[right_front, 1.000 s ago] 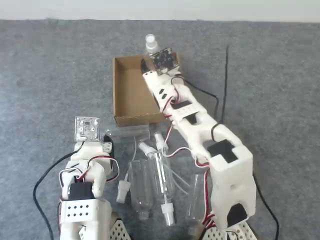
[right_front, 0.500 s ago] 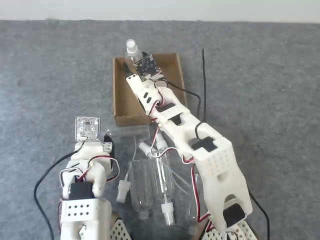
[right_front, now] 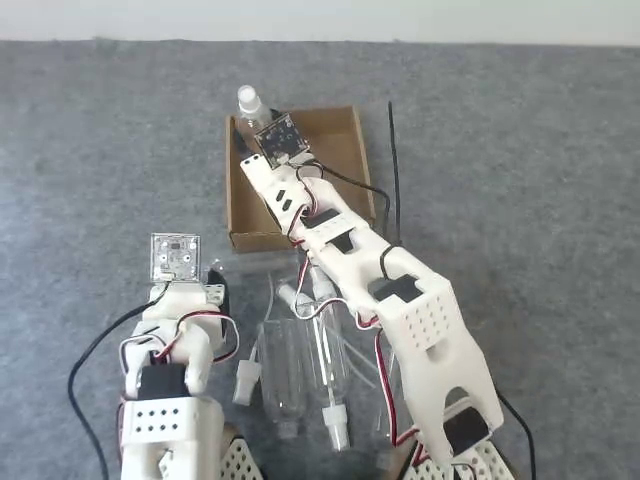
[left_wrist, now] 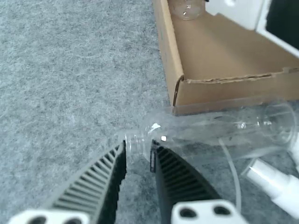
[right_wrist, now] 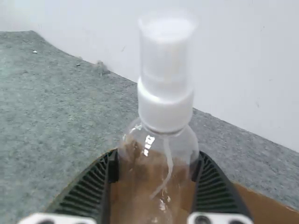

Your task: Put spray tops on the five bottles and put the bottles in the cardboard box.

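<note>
A clear plastic capped bottle (right_wrist: 156, 154) with a white spray top (right_wrist: 166, 100) stands upright, its long axis vertical and its translucent cap pointing up. The black ribbed fingers of the right gripper (right_wrist: 155, 175) are clamped on either side of its rounded shoulder. A thin dip tube runs down inside the bottle.

In the high view the bottle is at the far left corner of the cardboard box (right_front: 232, 185), a shallow, open-topped brown box with plain walls. A second ago it was near the middle of the box's far wall, and the right arm has since swung it leftward along that wall. The left arm and the loose items have not moved.

An uncapped bottle (left_wrist: 215, 126) lies on its side just in front of the box's near wall and runs along it. Its open neck points toward the left gripper (left_wrist: 138, 151), whose jaws stand a little apart with the neck at their tips. Whether they touch the neck cannot be told.

Between the two arm bases, more clear loose bottles (right_front: 283, 375) lie on their sides. White loose spray tops (right_front: 245, 382) with trailing tubes lie beside them. Everything rests on a grey, short-pile carpet (right_front: 520, 150).
</note>
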